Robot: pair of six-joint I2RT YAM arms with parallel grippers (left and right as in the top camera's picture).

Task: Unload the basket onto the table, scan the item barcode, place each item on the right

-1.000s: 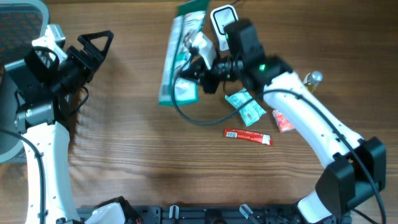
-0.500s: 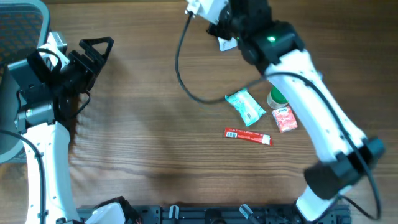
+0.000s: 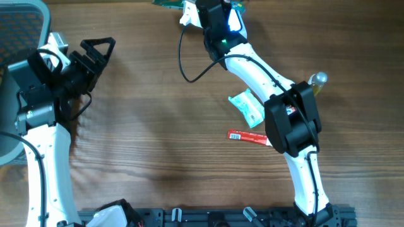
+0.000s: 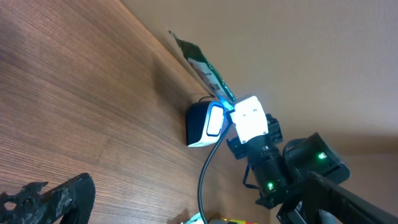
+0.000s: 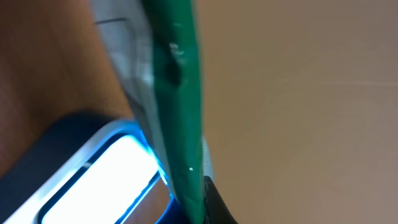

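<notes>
Tabletop (image 3: 158, 139) | right pincer (image 3: 194, 9) clamps green packet (image 5: 177, 93) | left pincer (image 3: 103, 53) wide

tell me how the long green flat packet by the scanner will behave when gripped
Probably light: the long green flat packet looks sheet-thin edge-on. Likely bendy rather than rigid, though it juts out fairly straight above the blue-lit scanner in the left wrist view. Its printed film may be slippery.

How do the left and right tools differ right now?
Left tool is wide open and empty; right tool is shut on the green packet. Left tool hangs far left, touching nothing; right tool is stretched to the far edge, holding the packet beside the lit scanner.
</notes>
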